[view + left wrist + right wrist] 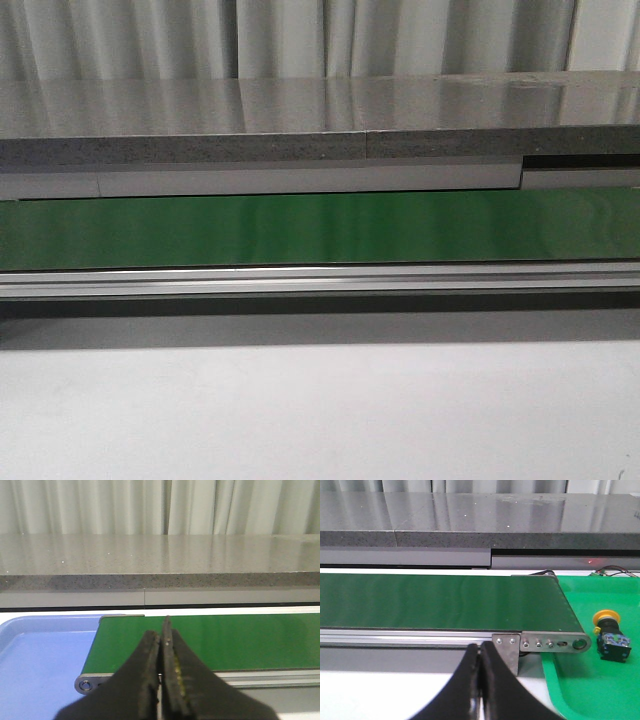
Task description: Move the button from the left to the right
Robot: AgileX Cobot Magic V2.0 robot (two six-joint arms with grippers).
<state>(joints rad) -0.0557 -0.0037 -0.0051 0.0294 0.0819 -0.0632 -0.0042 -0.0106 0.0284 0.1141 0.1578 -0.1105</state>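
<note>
Both tools, left (161, 645) and right (480, 652), pressed together, empty; one button (610, 632) in green tray (600, 690).

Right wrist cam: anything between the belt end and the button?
Nothing. Only bare green tray lies between the belt end and the button, seen in the right wrist view.

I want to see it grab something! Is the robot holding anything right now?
No. Both the left gripper and right gripper are shut on nothing. The button lies on the green tray.
</note>
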